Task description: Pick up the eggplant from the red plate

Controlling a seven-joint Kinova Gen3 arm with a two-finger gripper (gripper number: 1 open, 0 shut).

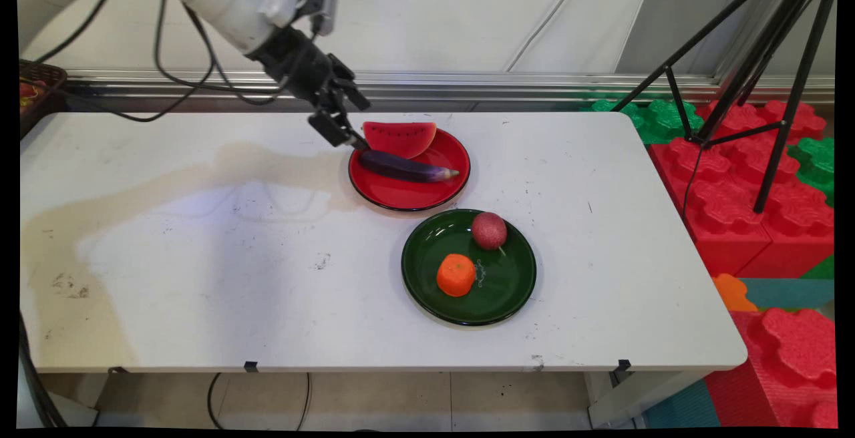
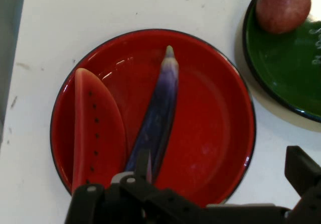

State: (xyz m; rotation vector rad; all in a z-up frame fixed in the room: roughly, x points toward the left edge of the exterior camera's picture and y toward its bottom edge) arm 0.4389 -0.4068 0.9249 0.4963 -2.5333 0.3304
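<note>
A purple eggplant lies across a red plate, next to a watermelon slice on the same plate. My black gripper hangs open well above the plate's left rim. One fingertip is well above the eggplant's thick end, while the other finger stands far off beyond the plate's rim. Nothing is held between them.
A dark green plate sits in front of the red one, carrying an orange fruit and a reddish round fruit. A tripod and red and green foam blocks stand off the table's right end. A basket sits far left.
</note>
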